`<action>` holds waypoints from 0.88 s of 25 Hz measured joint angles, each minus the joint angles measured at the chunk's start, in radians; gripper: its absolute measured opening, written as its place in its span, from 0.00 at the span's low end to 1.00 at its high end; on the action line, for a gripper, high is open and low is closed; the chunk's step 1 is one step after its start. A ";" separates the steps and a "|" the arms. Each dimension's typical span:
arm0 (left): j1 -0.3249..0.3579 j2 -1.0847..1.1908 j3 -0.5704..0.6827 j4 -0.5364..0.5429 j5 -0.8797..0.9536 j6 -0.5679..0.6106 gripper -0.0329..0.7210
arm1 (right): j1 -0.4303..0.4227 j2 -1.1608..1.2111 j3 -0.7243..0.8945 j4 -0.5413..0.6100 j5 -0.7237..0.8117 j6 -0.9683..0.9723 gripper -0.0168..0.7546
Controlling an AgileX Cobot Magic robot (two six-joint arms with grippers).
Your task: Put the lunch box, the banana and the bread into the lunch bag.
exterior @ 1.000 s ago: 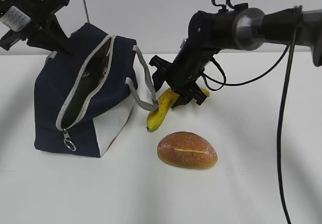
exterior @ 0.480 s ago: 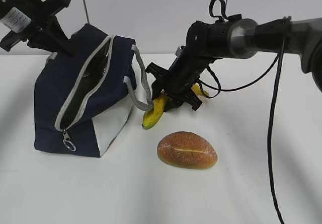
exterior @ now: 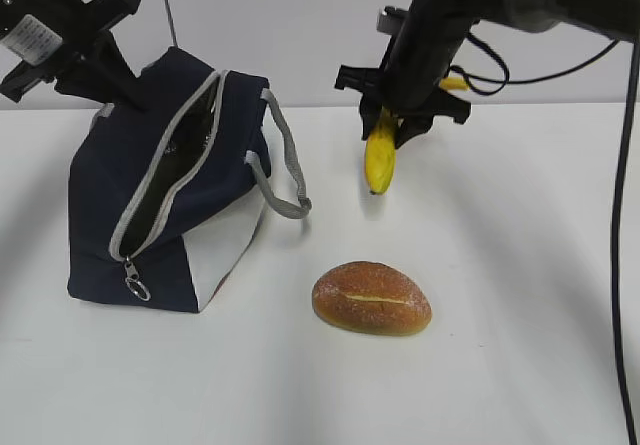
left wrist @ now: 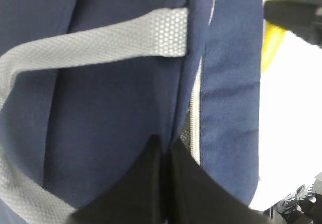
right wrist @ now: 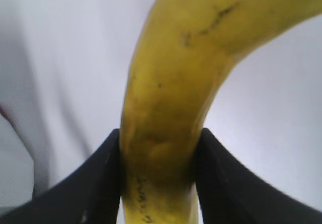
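Exterior view: one banana [exterior: 380, 153] is seen clamped in the right gripper [exterior: 400, 115], lifted clear of the white table [exterior: 500, 265], its free end hanging below the jaws and a short yellow tip showing behind them. In the right wrist view the two black fingers [right wrist: 98, 178] are pressed against either side of the banana [right wrist: 166, 108], so the jaws are closed on the fruit at its own width, and the fruit runs out ahead of them and curves to the right.

One bread roll [exterior: 372, 298] is seen lying on the table, below and well apart from the right gripper's jaws, its pale slit facing up. One lunch bag [exterior: 150, 205] stands to the left of those jaws, its grey zipper [exterior: 165, 180] open, and two grey handles [exterior: 285, 160] are counted on it. A metal zipper pull [exterior: 135, 285] hangs at the low end of the zipper.

The left gripper [exterior: 125, 87] is held at the upper back edge of the bag. In the left wrist view its fingers [left wrist: 146, 189] are brought fully together, pinching the navy fabric of the lunch bag [left wrist: 100, 108] beside the zipper; one handle strap [left wrist: 100, 40] crosses ahead of the jaws.

No lunch box can be made out in any view.
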 joint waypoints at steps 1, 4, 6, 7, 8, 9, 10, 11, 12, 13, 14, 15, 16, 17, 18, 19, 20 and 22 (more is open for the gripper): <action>0.000 0.000 0.000 -0.002 -0.003 0.000 0.04 | -0.005 -0.003 -0.036 -0.010 0.032 -0.044 0.41; 0.000 0.000 0.000 -0.014 -0.014 0.000 0.04 | -0.003 -0.009 -0.140 -0.008 0.120 -0.155 0.41; 0.000 0.000 0.000 -0.028 -0.022 0.000 0.04 | 0.002 -0.011 -0.201 0.012 0.173 -0.210 0.41; 0.000 0.000 0.000 -0.035 -0.025 0.000 0.04 | 0.003 -0.011 -0.229 0.029 0.193 -0.237 0.41; 0.000 0.000 0.000 -0.041 -0.027 0.000 0.04 | 0.003 -0.011 -0.254 0.047 0.202 -0.258 0.41; 0.000 0.000 0.000 -0.044 -0.027 0.000 0.04 | 0.003 -0.011 -0.275 0.063 0.207 -0.271 0.41; 0.000 0.000 0.000 -0.046 -0.029 0.000 0.04 | 0.003 -0.011 -0.287 0.083 0.209 -0.285 0.41; 0.000 0.000 0.000 -0.047 -0.030 0.000 0.04 | 0.003 -0.013 -0.294 0.110 0.212 -0.302 0.41; 0.000 0.000 0.000 -0.051 -0.030 0.000 0.04 | 0.003 -0.017 -0.295 0.139 0.213 -0.319 0.41; 0.000 0.000 0.000 -0.057 -0.030 0.000 0.04 | 0.004 -0.020 -0.295 0.189 0.217 -0.336 0.41; 0.000 0.000 0.000 -0.066 -0.030 0.000 0.04 | 0.006 -0.022 -0.295 0.228 0.219 -0.354 0.41; 0.000 0.000 0.000 -0.075 -0.030 0.000 0.04 | 0.013 -0.024 -0.295 0.251 0.221 -0.364 0.41; 0.000 0.000 0.000 -0.082 -0.031 0.000 0.04 | 0.024 -0.031 -0.295 0.264 0.223 -0.372 0.41; 0.000 0.000 0.000 -0.093 -0.032 0.000 0.04 | 0.034 -0.039 -0.295 0.274 0.223 -0.380 0.41; 0.000 0.000 0.000 -0.101 -0.035 0.000 0.04 | 0.048 -0.049 -0.296 0.281 0.223 -0.388 0.41; 0.000 0.000 0.000 -0.106 -0.037 0.000 0.04 | 0.060 -0.057 -0.296 0.285 0.223 -0.395 0.41; 0.000 0.000 0.000 -0.109 -0.038 0.000 0.04 | 0.077 -0.067 -0.296 0.290 0.223 -0.398 0.41; 0.000 0.001 0.000 -0.111 -0.040 0.000 0.04 | 0.113 -0.081 -0.296 0.307 0.223 -0.405 0.41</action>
